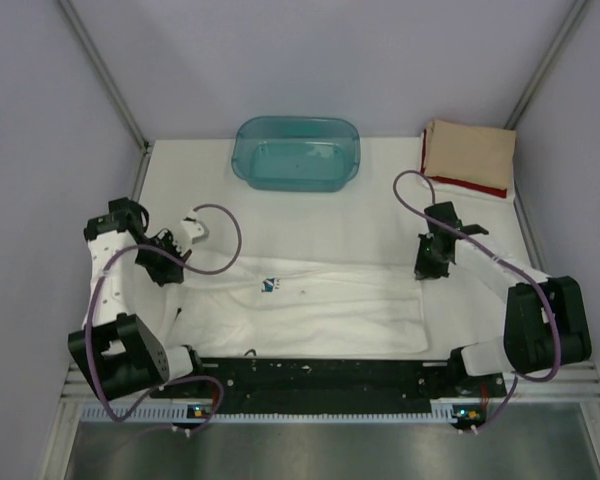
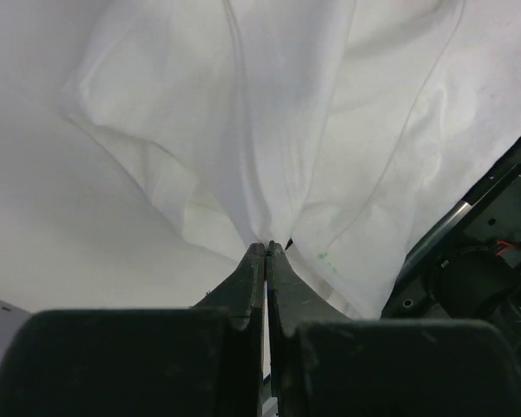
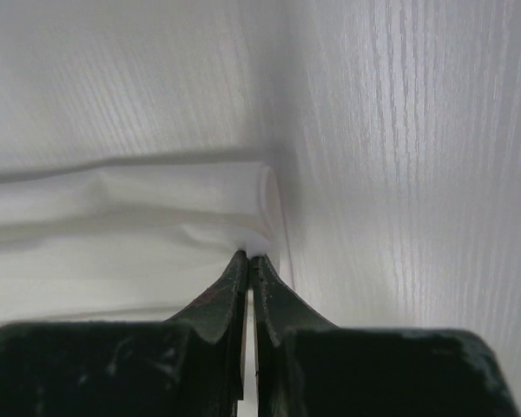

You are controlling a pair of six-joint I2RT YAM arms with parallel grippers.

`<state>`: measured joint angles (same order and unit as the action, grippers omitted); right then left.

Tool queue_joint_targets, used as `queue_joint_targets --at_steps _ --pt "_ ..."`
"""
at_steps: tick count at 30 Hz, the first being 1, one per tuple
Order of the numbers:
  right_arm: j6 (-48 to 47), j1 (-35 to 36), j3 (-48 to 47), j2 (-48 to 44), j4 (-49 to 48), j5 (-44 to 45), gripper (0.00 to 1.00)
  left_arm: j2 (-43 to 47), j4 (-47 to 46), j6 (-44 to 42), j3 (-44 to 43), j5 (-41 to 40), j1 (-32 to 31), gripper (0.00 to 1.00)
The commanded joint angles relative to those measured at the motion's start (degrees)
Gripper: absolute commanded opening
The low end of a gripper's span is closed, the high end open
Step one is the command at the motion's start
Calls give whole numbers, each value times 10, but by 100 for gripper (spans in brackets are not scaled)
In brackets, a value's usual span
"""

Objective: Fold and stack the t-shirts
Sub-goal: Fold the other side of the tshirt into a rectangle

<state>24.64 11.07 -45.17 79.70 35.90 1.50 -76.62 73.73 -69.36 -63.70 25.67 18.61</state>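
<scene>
Honestly, left gripper (image 2: 267, 249) and right gripper (image 3: 247, 255) are both pinched tight on the white t-shirt (image 1: 330, 300); moving them together should give a taut, even fold.

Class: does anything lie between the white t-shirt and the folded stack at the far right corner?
Nothing visible does. The left gripper and right gripper pinch the white t-shirt; only bare table lies between it and the tan t-shirt on the red one. The teal tub stands aside, far centre.
</scene>
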Motion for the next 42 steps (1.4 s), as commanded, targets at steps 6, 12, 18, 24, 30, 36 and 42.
queue_joint_targets --at_steps 6,12,18,24,30,36,42 --pt "-26 -3 -47 20 -8 14 0 78 144 45 -9 17 1 0" --pt "-35 -3 -65 34 -7 14 0 96 144 105 -109 38 0 0" --pt "-38 -3 -62 41 -3 3 0 102 143 106 -68 21 -2 0" --pt "-31 -3 -53 37 5 12 0 82 142 79 65 5 -2 0" --pt "-34 -3 -63 31 6 14 0 53 140 56 164 -15 -23 0" --pt "-25 -2 -48 0 9 31 0 55 142 56 145 -34 -23 0" --pt "-21 0 -50 -45 65 9 43 76 143 75 83 -33 -23 0"
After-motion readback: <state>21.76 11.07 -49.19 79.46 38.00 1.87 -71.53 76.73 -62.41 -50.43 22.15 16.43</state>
